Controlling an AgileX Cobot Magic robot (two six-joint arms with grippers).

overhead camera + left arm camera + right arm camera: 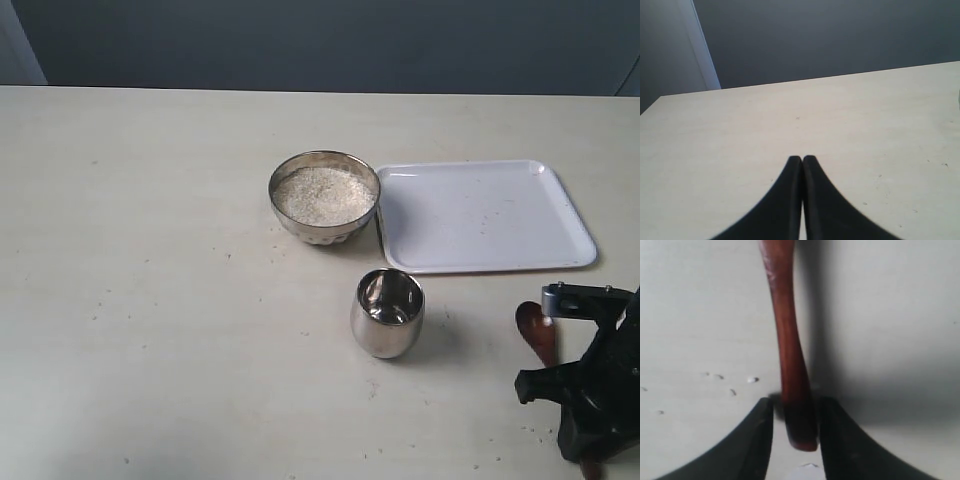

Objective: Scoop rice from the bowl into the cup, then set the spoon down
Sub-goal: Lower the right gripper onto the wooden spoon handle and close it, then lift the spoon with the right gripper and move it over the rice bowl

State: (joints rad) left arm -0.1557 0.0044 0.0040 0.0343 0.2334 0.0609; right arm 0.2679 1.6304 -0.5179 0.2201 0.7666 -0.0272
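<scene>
Currently: spoon (787, 340) slender, reddish-brown wood, smooth; located right of cup (387, 312), above table (150, 300). Right gripper (796, 405) jaws narrowly straddle handle end; actual grip cannot be told. Left gripper (802, 160) fully closed, empty.

In the exterior view the right arm (598, 395) runs off the near right corner. It covers most of the spoon (534, 328), so only the head and a sliver of the handle's end show. In the right wrist view the handle is soft with blur and the head is past the picture's edge. Whether the right gripper (796, 407) presses the handle or merely flanks it cannot be told. The left gripper (802, 165) is cut off at its base. The cup (388, 312) mirrors so much (bright glare inside) that its contents are unreadable. Specks on the table (150, 300) are too small to name.
</scene>
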